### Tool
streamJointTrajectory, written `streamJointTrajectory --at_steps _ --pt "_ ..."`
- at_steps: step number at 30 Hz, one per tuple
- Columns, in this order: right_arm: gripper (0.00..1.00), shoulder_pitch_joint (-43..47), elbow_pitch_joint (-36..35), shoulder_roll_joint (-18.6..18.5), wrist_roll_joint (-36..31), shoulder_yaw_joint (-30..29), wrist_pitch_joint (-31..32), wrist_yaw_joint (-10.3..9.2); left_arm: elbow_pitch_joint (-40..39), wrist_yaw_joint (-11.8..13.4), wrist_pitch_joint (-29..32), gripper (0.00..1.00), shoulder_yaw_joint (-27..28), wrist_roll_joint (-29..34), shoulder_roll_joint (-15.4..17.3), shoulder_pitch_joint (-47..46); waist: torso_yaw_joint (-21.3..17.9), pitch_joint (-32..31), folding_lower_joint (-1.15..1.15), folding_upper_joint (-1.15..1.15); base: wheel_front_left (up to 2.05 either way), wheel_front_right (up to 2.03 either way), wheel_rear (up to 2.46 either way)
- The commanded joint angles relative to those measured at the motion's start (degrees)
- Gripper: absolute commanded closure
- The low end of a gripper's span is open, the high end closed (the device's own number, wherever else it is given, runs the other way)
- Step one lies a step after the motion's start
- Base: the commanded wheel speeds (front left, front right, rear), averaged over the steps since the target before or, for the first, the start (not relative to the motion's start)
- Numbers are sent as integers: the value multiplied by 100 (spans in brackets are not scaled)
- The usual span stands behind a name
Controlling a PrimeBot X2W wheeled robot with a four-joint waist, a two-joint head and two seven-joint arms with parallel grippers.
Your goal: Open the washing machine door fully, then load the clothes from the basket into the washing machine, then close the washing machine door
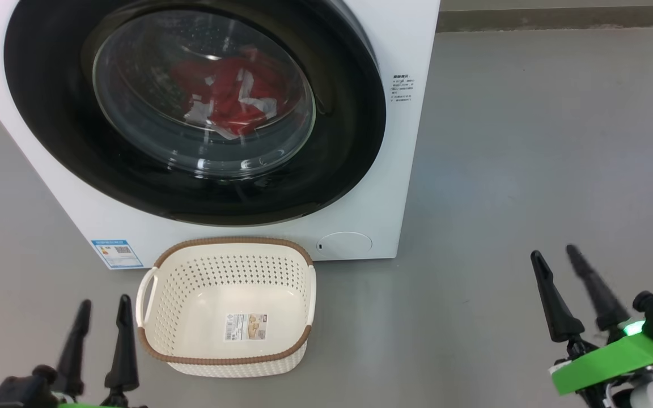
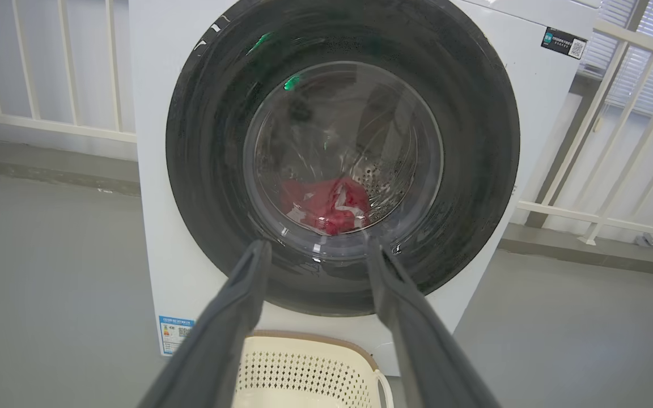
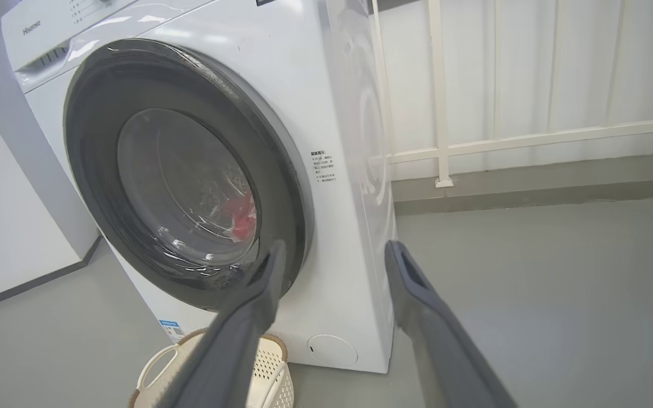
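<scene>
The white washing machine (image 1: 406, 141) stands ahead with its black-rimmed round door (image 1: 54, 130) shut against the front. Behind the door's glass lie the red and white clothes (image 1: 230, 96), also visible in the left wrist view (image 2: 326, 207) and the right wrist view (image 3: 242, 218). The cream basket (image 1: 227, 357) sits on the floor before the machine with nothing but a label sticker inside. My left gripper (image 1: 102, 309) is open at the lower left beside the basket. My right gripper (image 1: 556, 252) is open at the lower right, well away from the machine. Both hold nothing.
Grey floor (image 1: 530, 170) stretches to the right of the machine. A white railing (image 3: 502, 139) runs behind and beside the washer. A white wall (image 3: 3, 226) stands at the machine's left in the right wrist view.
</scene>
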Motion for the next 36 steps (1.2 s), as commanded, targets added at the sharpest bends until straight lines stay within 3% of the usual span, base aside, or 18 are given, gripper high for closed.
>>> streamJointTrajectory --at_steps 1,10,14,36 --pt "100 18 71 37 7 15 2 0 68 0 11 100 -5 -6 -32 14 0 0 0 0 0 0 0" --pt "100 127 262 201 353 1 109 -1 252 -1 134 100 7 -400 -128 76 2 -17 13 0 0 0 0" --pt "100 119 280 236 557 -34 172 -1 277 -2 198 100 26 -632 -129 52 3 -10 2 0 0 0 0" --pt "100 77 354 429 1618 -234 509 -4 386 -4 538 100 134 -1845 -140 -77 11 -19 0 0 0 0 0"
